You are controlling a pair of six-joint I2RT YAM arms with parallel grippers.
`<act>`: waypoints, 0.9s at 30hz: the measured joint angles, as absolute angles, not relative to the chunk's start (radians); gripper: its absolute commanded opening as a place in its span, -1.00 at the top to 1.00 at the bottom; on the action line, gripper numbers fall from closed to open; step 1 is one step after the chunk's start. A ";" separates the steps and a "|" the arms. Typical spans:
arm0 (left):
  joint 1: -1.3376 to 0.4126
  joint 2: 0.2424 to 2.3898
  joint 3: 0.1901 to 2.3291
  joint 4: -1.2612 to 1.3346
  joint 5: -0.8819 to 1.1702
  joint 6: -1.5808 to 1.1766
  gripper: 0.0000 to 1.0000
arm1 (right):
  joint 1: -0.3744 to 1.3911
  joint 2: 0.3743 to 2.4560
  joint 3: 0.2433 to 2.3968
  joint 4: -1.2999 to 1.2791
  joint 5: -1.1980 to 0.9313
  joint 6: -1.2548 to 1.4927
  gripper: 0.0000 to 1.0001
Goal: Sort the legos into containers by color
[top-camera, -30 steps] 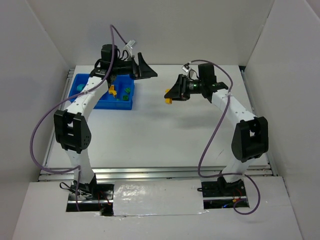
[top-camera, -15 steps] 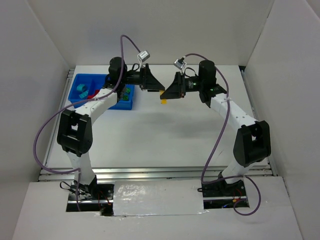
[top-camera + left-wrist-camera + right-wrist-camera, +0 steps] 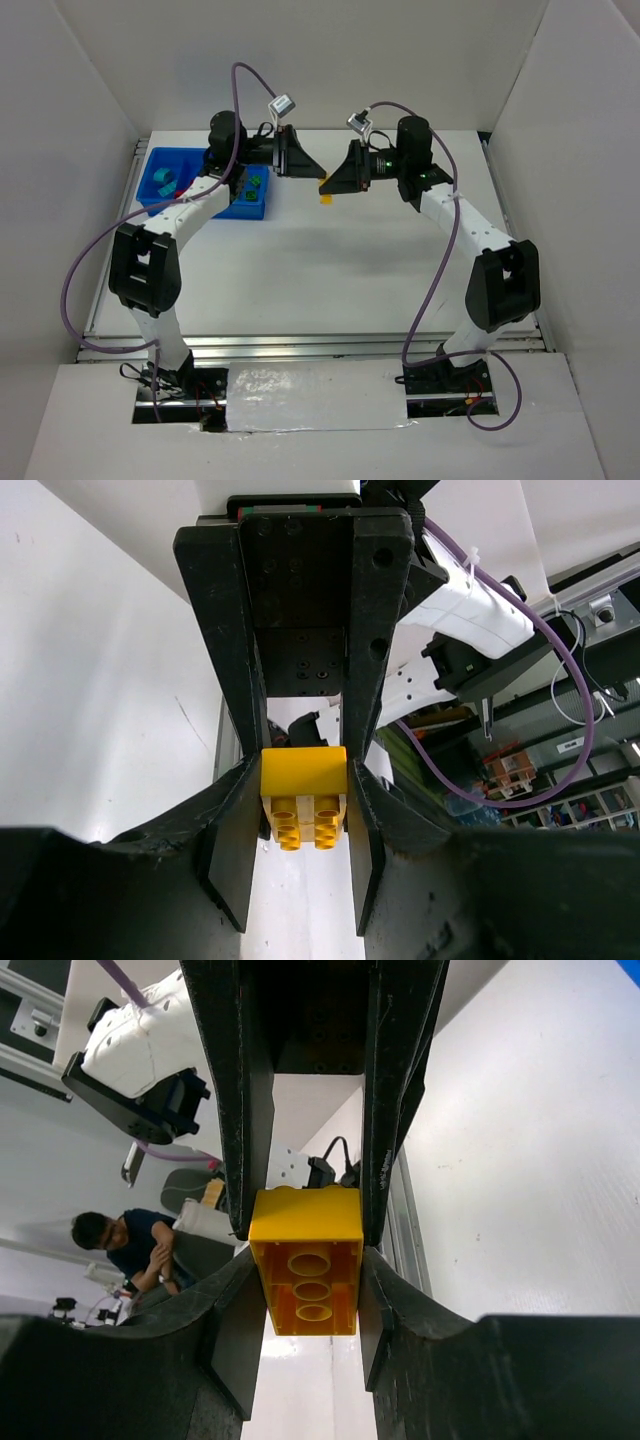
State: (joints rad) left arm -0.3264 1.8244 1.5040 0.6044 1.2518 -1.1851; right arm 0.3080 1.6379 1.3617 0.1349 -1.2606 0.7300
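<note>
My right tool (image 3: 305, 1295) clamps the yellow brick (image 3: 305, 1260) in mid-air at upper centre, and my left tool (image 3: 303, 825) flanks it with a grip I cannot judge, so releasing early could drop it onto the desk (image 3: 330, 270), well apart from the tray (image 3: 165, 157) at upper left.

From above we find the blue tray (image 3: 152, 165) partly hidden behind the left arm (image 3: 180, 210), its bricks (image 3: 256, 183) too small to count (mere flecks of colour); the yellow brick (image 3: 326, 200) is a speck.
</note>
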 measured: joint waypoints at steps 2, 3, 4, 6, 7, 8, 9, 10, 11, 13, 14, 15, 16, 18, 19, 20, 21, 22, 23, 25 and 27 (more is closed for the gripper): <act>-0.324 1.825 1.504 0.624 1.252 -1.198 1.00 | 0.311 1.644 1.376 0.124 -1.263 0.722 0.61; -0.322 1.826 1.504 0.634 1.253 -1.208 1.00 | 0.312 1.647 1.382 0.122 -1.264 0.719 -0.54; -0.321 1.826 1.504 0.649 1.256 -1.217 1.00 | 0.314 1.648 1.386 0.119 -1.261 0.722 -0.99; -0.323 1.827 1.504 0.672 1.267 -1.232 1.00 | 0.317 1.652 1.387 0.124 -1.254 0.717 -0.99; -0.323 1.827 1.506 0.676 1.270 -1.230 1.00 | 0.318 1.654 1.385 0.125 -1.250 0.719 -0.99; -0.322 1.827 1.511 0.666 1.270 -1.221 1.00 | 0.318 1.655 1.383 0.125 -1.245 0.719 -0.99; -0.320 1.827 1.517 0.643 1.269 -1.203 1.00 | 0.318 1.655 1.380 0.120 -1.242 0.716 -0.99; -0.313 1.827 1.529 0.599 1.266 -1.167 1.00 | 0.318 1.655 1.376 0.115 -1.238 0.710 -0.99; -0.303 1.828 1.551 0.538 1.252 -1.118 1.00 | 0.318 1.655 1.371 0.110 -1.234 0.701 -0.99; -0.263 1.832 1.620 0.356 1.213 -0.994 1.00 | 0.318 1.654 1.354 0.087 -1.224 0.675 -0.99; -0.239 1.837 1.668 0.270 1.179 -0.930 1.00 | 0.318 1.652 1.341 0.071 -1.214 0.657 -0.99; -0.210 1.844 1.726 0.154 1.135 -0.852 1.00 | 0.317 1.650 1.327 0.040 -1.199 0.632 -0.99; -0.183 1.853 1.790 0.036 1.079 -0.769 1.00 | 0.316 1.647 1.316 0.009 -1.184 0.608 -0.99; -0.140 1.874 1.906 -0.151 0.903 -0.625 1.00 | 0.315 1.643 1.299 -0.070 -1.129 0.558 -0.99; -0.122 1.887 1.958 -0.237 0.803 -0.570 1.00 | 0.313 1.639 1.297 -0.117 -1.095 0.533 -0.99; -0.110 1.904 2.009 -0.306 0.694 -0.525 1.00 | 0.313 1.636 1.295 -0.161 -1.060 0.509 -0.99; -0.101 1.928 2.062 -0.367 0.562 -0.486 1.00 | 0.313 1.628 1.296 -0.215 -1.013 0.482 -0.99; -0.096 1.952 2.098 -0.410 0.463 -0.450 1.00 | 0.313 1.620 1.296 -0.265 -0.968 0.455 -0.99; -0.091 1.985 2.141 -0.459 0.348 -0.415 1.00 | 0.313 1.611 1.299 -0.319 -0.920 0.427 -0.99; -0.076 2.051 2.182 -0.522 0.163 -0.364 1.00 | 0.313 1.591 1.304 -0.405 -0.824 0.385 -0.99; -0.060 2.117 2.203 -0.569 0.049 -0.336 1.00 | 0.313 1.562 1.304 -0.469 -0.748 0.359 -0.99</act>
